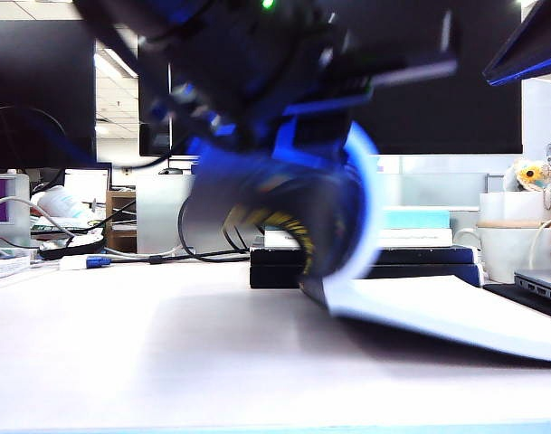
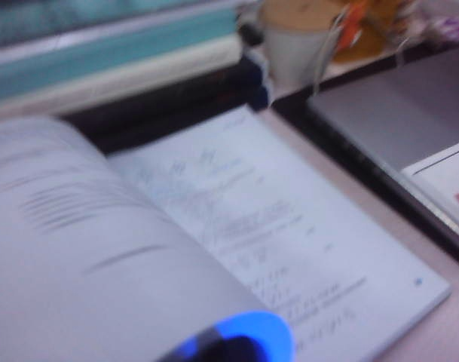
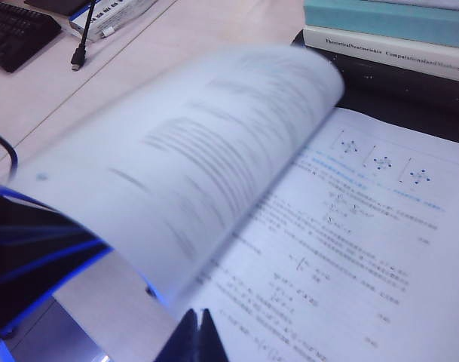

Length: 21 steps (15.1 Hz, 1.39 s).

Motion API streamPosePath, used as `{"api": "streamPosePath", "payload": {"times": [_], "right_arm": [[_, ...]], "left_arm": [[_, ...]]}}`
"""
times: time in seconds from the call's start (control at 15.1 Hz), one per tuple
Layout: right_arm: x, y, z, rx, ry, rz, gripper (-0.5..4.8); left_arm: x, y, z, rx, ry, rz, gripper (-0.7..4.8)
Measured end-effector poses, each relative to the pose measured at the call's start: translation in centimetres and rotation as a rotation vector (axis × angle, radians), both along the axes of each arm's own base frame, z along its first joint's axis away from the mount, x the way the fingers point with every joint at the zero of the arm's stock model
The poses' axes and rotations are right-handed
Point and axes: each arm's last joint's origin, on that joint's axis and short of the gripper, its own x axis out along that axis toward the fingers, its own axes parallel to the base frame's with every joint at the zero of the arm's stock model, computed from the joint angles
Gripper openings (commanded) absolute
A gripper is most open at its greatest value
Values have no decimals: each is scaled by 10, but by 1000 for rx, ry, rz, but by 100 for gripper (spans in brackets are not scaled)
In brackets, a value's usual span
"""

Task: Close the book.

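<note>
— Spanning the whole foreground: table [image 1: 121, 353], pale and bare near the camera. Then?

— Lying on it right of centre, book [image 1: 456, 312], open, right half flat with white printed pages up. Left half lifted and curling over, dark blue cover with yellow lettering facing outward, motion-blurred.

— Seen closer?

— Same book [image 3: 380, 249] in the right wrist view: diagrams and text on the flat page, raised leaf arching above it. Blurred again in the left wrist view, book [image 2: 289, 226] with the lifted page filling the near side.

— Behind it?

— Stacked just past the far edge: black books [image 1: 420, 262] below, teal-and-white book [image 1: 415, 224] on top. To the right, white mug [image 1: 519, 249], then laptop [image 1: 542, 287] at the edge. Cables [image 1: 203, 249] on the far left.

— Left gripper?

— Blurred over the lifted half, left gripper [image 1: 284, 136] against the raised cover; only a blue-lit tip showing, left gripper [image 2: 237, 343]. Open or clenched: cannot tell.

— Right gripper?

— High over the book's right side, right gripper [image 3: 197, 339], dark fingertips pressed together into a point, nothing between them.
</note>
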Motion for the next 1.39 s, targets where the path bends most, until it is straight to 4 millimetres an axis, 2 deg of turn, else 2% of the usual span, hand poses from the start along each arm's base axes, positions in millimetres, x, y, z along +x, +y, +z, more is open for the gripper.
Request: {"api": "streamPosePath", "payload": {"times": [0.4, 0.46, 0.6, 0.73, 0.79, 0.93, 1.12, 1.26, 1.39], "right_arm": [[0, 0, 0, -1, 4, 1, -4], [0, 0, -1, -3, 12, 1, -4], [-2, -1, -4, -17, 45, -7, -4], [-2, -2, -5, -36, 52, -36, -4], [-2, -2, -5, -38, 51, -39, -4], [-2, -2, -5, -37, 50, -39, -4], [-1, -3, -5, -63, 41, -86, -4], [-4, -6, -2, -88, 9, -159, -4], [-11, -10, 3, -96, -38, -226, -4]], "left_arm": [[3, -3, 7, -27, -23, -139, -6], [4, 2, 14, -15, -38, -192, -6], [8, 24, 45, -48, -64, -278, -6], [17, 51, 62, -29, -47, -261, -6], [28, 81, 73, -23, -18, -263, -6], [34, 115, 92, -80, -34, -271, -6], [34, 152, 107, -115, -64, -212, -6], [24, 175, 114, -117, -60, -188, -6], [12, 189, 115, -90, -46, -156, -6]]}}
